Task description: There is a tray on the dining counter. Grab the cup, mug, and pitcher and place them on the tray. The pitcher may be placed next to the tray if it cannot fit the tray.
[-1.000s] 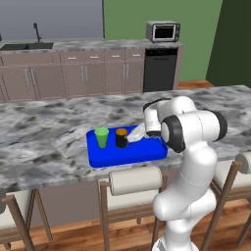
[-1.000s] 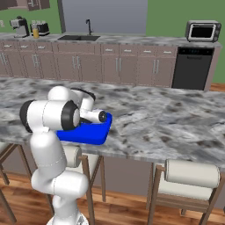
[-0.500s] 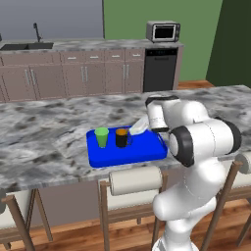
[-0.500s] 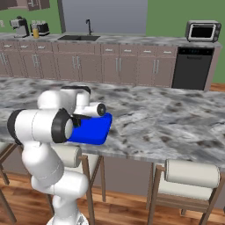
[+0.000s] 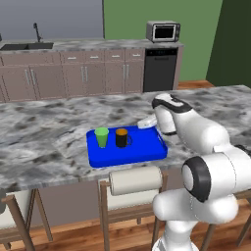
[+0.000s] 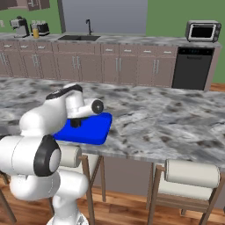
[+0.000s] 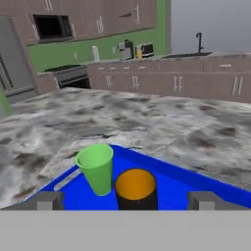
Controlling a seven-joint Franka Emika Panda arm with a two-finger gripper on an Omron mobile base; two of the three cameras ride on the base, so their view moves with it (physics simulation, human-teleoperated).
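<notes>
End effector (image 7: 125, 200) released, its 2 fingertips (image 7: 48, 200) spread wide and holding nothing, drawing away above the right end of the tray (image 5: 139, 151), with the mug (image 7: 136, 188) ahead of and below the fingertips and the cup (image 7: 96, 168) touching or just beside it on the left. Both vessels stand upright, mouths up, side by side in the left half of the tray, whose long axis runs along the dining counter (image 5: 44, 132). Beyond: marbled counter, brown cabinets (image 5: 86, 78), sink faucet (image 7: 199, 41), black dishwasher (image 5: 159, 70), microwave (image 5: 163, 31); a cushioned stool (image 5: 135, 180) below the tray.
</notes>
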